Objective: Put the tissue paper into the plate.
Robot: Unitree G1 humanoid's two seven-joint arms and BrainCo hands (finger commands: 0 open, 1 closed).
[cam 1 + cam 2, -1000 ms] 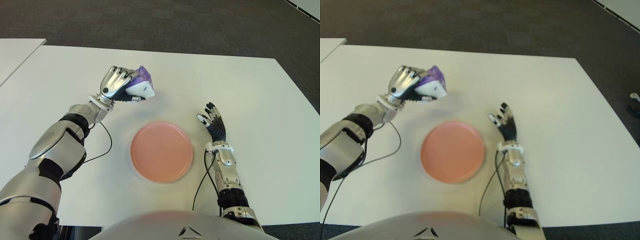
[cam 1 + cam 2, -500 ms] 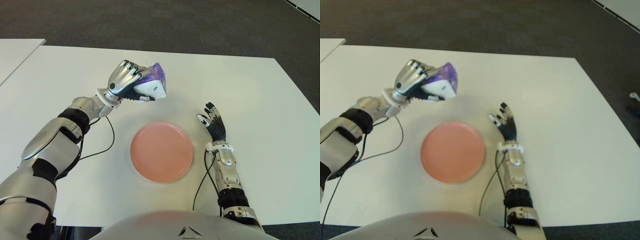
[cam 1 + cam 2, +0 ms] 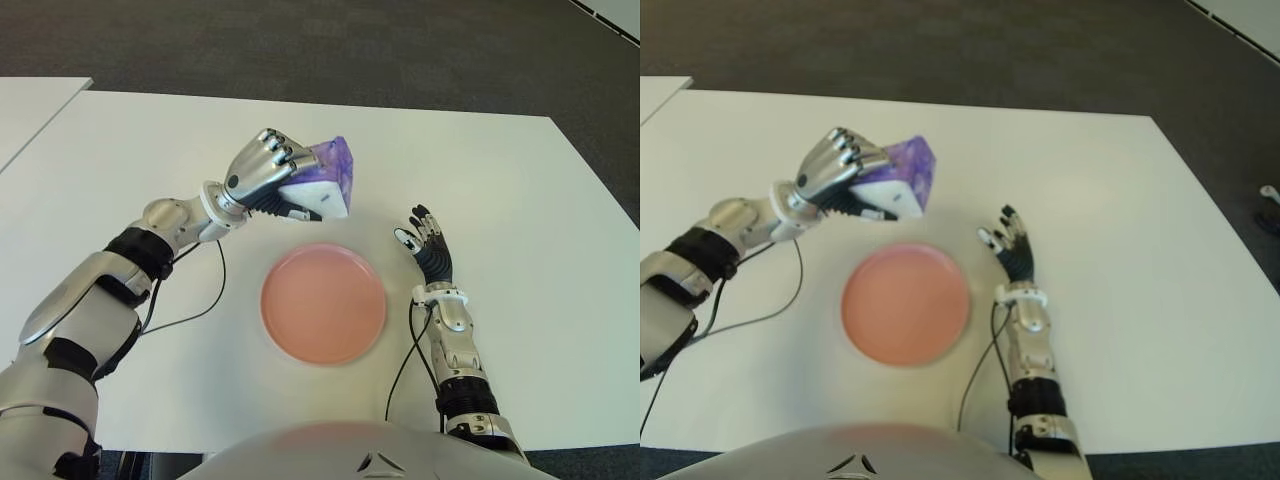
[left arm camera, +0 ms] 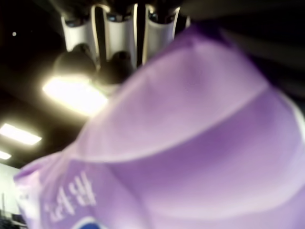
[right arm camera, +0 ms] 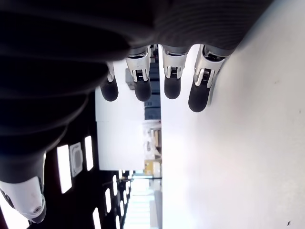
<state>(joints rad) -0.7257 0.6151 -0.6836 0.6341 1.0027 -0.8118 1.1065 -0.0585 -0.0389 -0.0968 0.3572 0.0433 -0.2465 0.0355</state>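
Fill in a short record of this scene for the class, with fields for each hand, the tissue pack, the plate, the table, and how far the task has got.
left hand: raised beyond the plate's far left edge, fingers closed on the pack
tissue pack: purple and white, held off the table
plate: pink, round, nothing in it
right hand: to the right of the plate, fingers open, holding nothing
table: white
task stage: pack not yet in the plate

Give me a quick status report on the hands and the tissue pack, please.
Left hand shut on tissue pack, held above the table just beyond the pink plate. Right hand open, idle right of plate. Plate bare, nothing in the way.
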